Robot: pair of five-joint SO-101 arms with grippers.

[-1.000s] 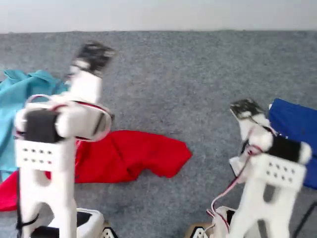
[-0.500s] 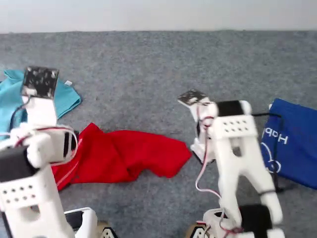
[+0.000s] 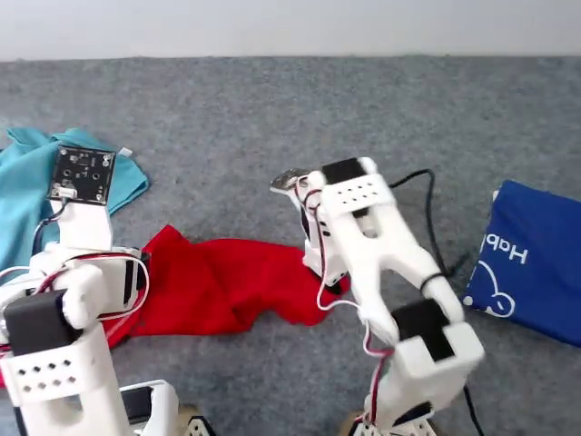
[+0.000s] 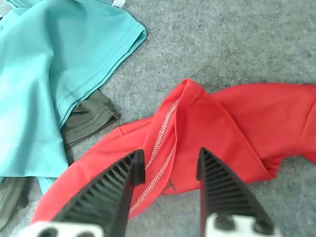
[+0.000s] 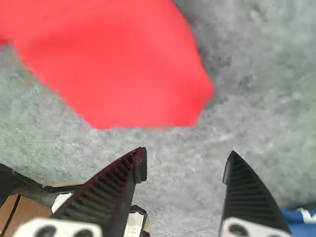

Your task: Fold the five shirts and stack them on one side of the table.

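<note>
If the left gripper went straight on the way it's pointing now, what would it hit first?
Most likely the red shirt: the left gripper, open, points down at its stitched fold, with nothing in between. How far off is unclear.

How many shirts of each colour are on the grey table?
Red cloth shirt: 1
Teal cloth shirt: 1
Blue cloth shirt with white print: 1
Dark olive cloth garment, partly under the teal one: 1
Total in sight: 4
</note>
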